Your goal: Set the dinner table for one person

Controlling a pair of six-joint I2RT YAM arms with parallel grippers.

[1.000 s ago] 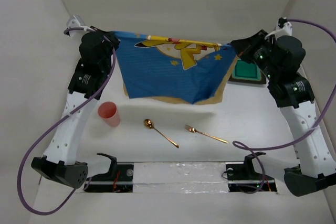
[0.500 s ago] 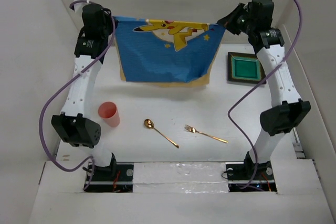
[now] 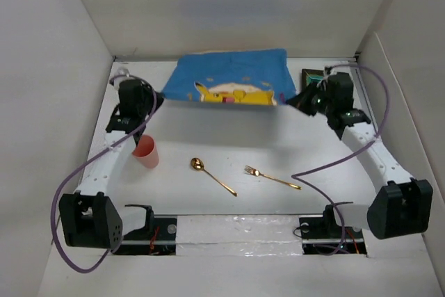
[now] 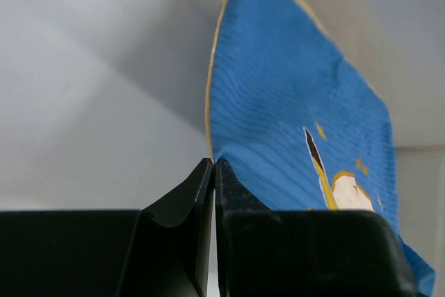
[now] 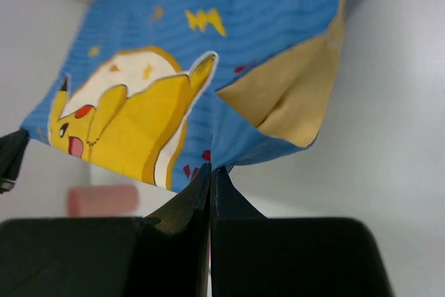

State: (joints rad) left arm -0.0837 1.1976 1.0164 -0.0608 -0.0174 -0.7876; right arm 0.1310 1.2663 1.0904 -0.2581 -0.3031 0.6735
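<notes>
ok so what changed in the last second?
The left gripper and right gripper came down, swinging the placemat from hanging upright to stretched out low, away from the camera; both stay shut on its near corners. Unmoved: cup, spoon, fork.

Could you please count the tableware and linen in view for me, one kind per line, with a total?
placemat: 1
cup: 1
spoon: 1
fork: 1
dish, mostly hidden behind the right arm: 1
Total: 5
</notes>
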